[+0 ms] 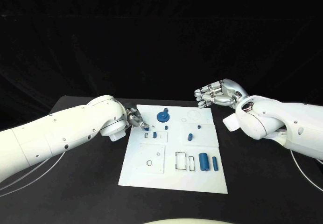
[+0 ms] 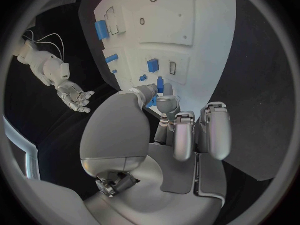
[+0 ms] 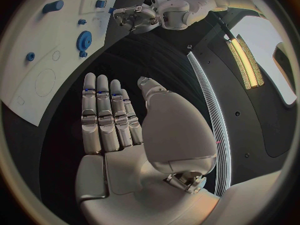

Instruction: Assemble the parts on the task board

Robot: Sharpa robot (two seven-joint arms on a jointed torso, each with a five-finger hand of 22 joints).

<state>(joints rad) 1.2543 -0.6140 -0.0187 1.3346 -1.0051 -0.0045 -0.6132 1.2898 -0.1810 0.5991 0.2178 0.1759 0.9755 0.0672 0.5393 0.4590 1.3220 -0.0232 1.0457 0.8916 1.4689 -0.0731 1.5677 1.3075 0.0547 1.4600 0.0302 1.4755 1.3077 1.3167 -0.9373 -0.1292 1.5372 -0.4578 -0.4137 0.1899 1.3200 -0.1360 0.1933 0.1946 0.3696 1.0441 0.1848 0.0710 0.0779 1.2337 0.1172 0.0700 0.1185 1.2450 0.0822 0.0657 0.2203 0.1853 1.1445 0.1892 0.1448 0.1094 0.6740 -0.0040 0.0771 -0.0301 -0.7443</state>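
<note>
- Nearest you on the white task board you see two blue cylinders lying on their sides, side by side near the right edge, with dark-outlined rectangular slots just to their left.
- Farther up the board, a small blue peg stands alone toward the right half.
- At the board's left edge, you find the left hand lowered over the plate; from the head camera its fingertips reach down beside a small blue part, but you cannot tell from there whether anything is held.
- The left wrist camera shows you more: the left hand has its thumb and one finger drawn together on a small blue piece over the board, the other fingers curled in beside them.
- Beyond that hand, a blue gear sits on the board near its far edge.
- Off the board's far right corner you see the right hand raised above the black table, palm down, touching nothing.
- The right wrist camera confirms it: the right hand lies flat, fingers straight and close together, thumb apart, empty; the gear and the left hand appear beyond it.
</note>
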